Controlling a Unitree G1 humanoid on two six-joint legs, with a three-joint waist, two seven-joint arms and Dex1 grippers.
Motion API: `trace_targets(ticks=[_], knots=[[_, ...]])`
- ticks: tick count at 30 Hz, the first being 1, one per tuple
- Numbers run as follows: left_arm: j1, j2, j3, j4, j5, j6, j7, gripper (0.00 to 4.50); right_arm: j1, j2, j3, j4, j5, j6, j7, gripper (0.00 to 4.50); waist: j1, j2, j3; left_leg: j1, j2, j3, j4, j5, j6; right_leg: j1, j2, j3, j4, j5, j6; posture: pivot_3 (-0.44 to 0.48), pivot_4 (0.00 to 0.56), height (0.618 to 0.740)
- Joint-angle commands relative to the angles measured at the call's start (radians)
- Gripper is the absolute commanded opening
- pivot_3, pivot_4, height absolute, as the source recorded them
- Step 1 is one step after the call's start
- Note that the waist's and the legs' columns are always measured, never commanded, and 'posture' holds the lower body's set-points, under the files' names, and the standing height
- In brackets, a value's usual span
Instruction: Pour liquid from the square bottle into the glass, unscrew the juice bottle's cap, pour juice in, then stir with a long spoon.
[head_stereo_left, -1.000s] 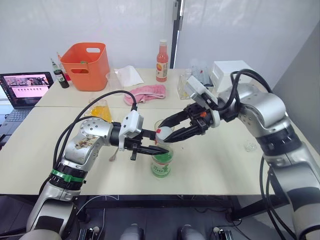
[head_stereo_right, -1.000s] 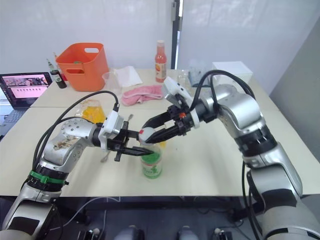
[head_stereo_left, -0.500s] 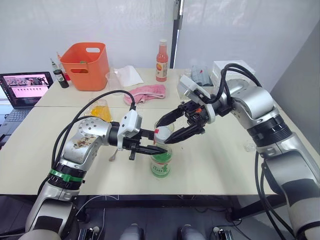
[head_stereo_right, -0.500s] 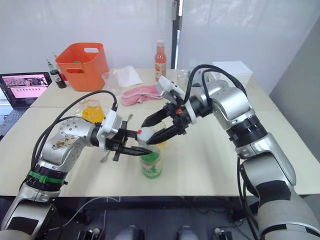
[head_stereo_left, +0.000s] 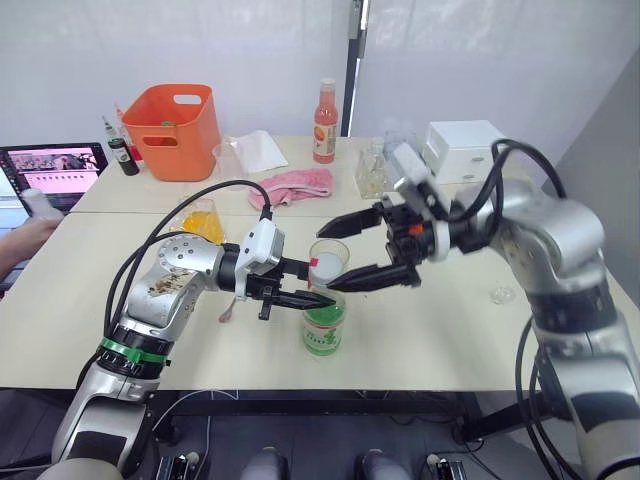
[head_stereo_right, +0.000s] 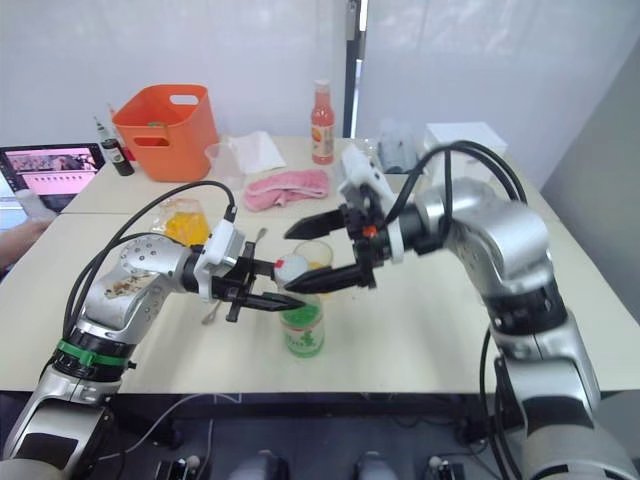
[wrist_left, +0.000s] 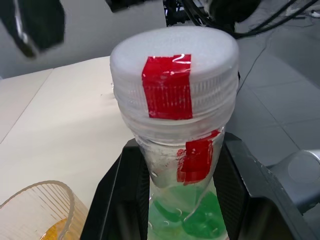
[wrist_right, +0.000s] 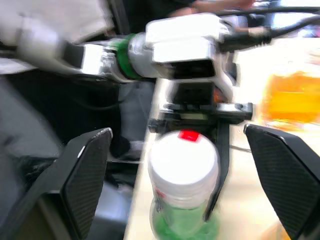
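1. The juice bottle (head_stereo_left: 323, 325) stands upright near the front edge of the table (head_stereo_left: 100, 300), and the left gripper (head_stereo_left: 312, 294) is clamped around its neck just under the cap (head_stereo_left: 322, 266). This grip looks meant to hold the bottle from turning while the other arm works on the cap.
2. In the left wrist view the cap (wrist_left: 174, 85) sits fully on the thread, and its red mark sits somewhat left of the red strip on the neck below. So the unscrewing looks not yet done.
3. The right gripper (head_stereo_left: 349, 250) hangs beside the cap with its fingers spread wide, one behind and one in front of the cap, touching nothing. It faces the cap from the robot's right, likely to close on it for a twist.
4. The glass (head_stereo_left: 329, 254) stands just behind the bottle with a little yellow-orange liquid at its bottom, close enough for a short pour.
5. The square bottle (head_stereo_left: 202, 221) with its orange liquid rests farther back on the left, out of both arms' way.
6. The spoon (head_stereo_left: 228, 310) lies on the table beside the left arm, partly hidden by it, ready for stirring.
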Motion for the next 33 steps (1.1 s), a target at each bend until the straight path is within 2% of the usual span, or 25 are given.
trace_targets(ticks=[1,4,8,20,23,29,33], knots=[[0.004,0.012,-0.009,0.018,0.043,0.004,0.009,1.4,0.038,0.031,-0.097,-0.175,0.058,0.103,-0.194,4.48,-0.001,0.0,0.0,0.0,-0.001,0.0,0.0,0.0,0.0,0.0,0.0,0.0,0.0,0.0,0.0,0.0,0.15,0.715],[0.001,0.009,-0.011,0.023,0.043,0.002,0.007,1.4,0.072,0.076,-0.129,-0.264,0.1,0.176,-0.321,4.48,-0.004,0.0,0.0,0.001,0.0,0.0,0.001,0.0,0.0,0.001,0.0,0.0,0.0,0.0,0.0,0.0,0.15,0.715],[0.0,0.009,-0.012,0.025,0.042,0.002,0.002,1.4,0.077,0.137,-0.165,-0.296,0.142,0.233,-0.451,4.48,-0.005,0.0,0.0,0.001,0.0,0.0,0.001,0.0,0.0,0.002,0.0,0.0,0.0,0.0,0.0,0.0,0.15,0.715],[-0.002,0.011,-0.013,0.005,0.037,0.021,0.006,1.4,0.113,0.134,-0.163,-0.301,0.21,0.235,-0.555,4.48,-0.006,0.0,0.0,0.001,0.0,0.0,0.001,0.0,0.0,0.002,0.0,0.0,0.0,0.0,0.0,0.0,0.15,0.715],[-0.001,0.011,-0.012,0.001,0.037,0.027,0.007,1.4,0.118,0.131,-0.162,-0.3,0.217,0.231,-0.562,3.64,-0.006,0.0,0.0,0.001,0.0,0.0,0.001,0.0,0.0,0.002,0.0,0.0,0.0,0.0,0.0,0.0,0.15,0.715],[-0.003,0.01,-0.011,-0.003,0.036,0.032,0.009,1.4,0.128,0.125,-0.155,-0.302,0.223,0.226,-0.569,1.67,-0.006,0.0,0.0,0.001,0.0,0.0,0.001,0.0,0.0,0.002,0.0,0.0,0.0,0.0,0.0,0.0,0.15,0.715],[-0.006,0.01,-0.011,-0.004,0.036,0.036,0.01,1.4,0.134,0.121,-0.152,-0.301,0.229,0.221,-0.575,1.63,-0.006,0.0,0.0,0.001,0.0,0.0,0.001,0.0,0.0,0.002,0.0,0.0,-0.001,0.0,0.0,0.0,0.15,0.715]])
